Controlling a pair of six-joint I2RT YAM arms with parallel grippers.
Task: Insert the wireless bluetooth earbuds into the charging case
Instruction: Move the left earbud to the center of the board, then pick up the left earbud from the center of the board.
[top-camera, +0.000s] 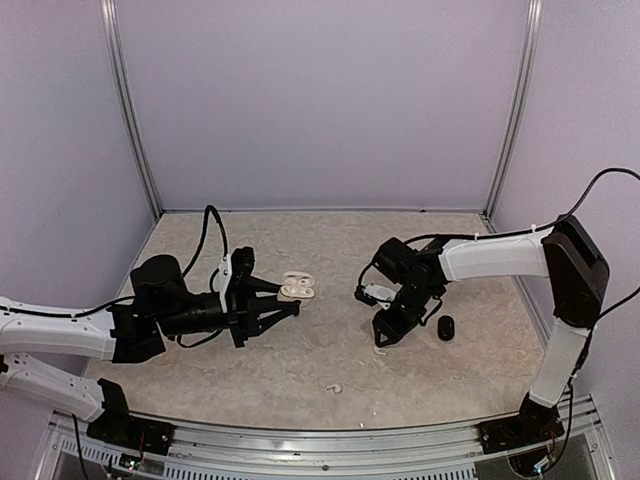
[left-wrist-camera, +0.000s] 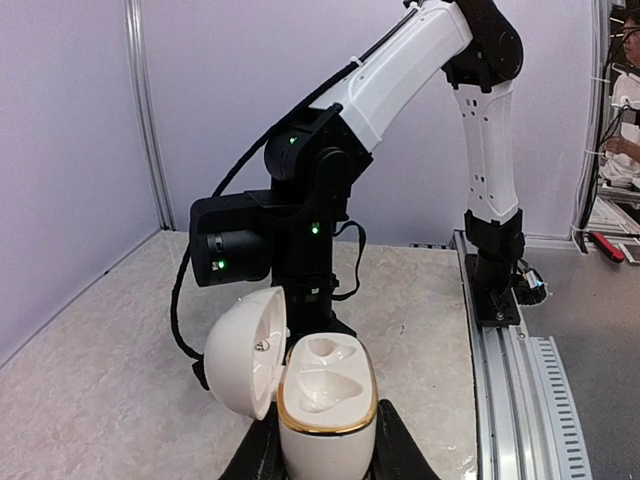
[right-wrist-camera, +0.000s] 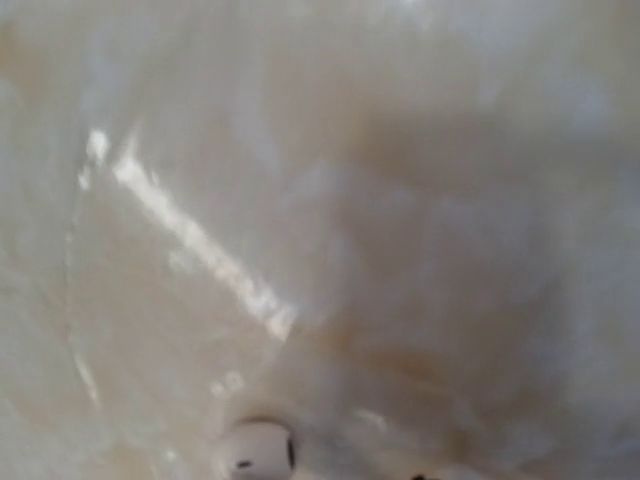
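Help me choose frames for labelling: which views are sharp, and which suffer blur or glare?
Top external view: evenly lit, soft shadows, fairly sharp. Left wrist view: crisp on the open white egg-shaped charging case with gold rim. Right wrist view: badly out of focus, a bright glare streak across the beige marbled tabletop.

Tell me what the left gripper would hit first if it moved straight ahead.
Most likely the right arm: its black wrist stands directly beyond the open white case that the left gripper holds. How far apart they are is hard to judge.
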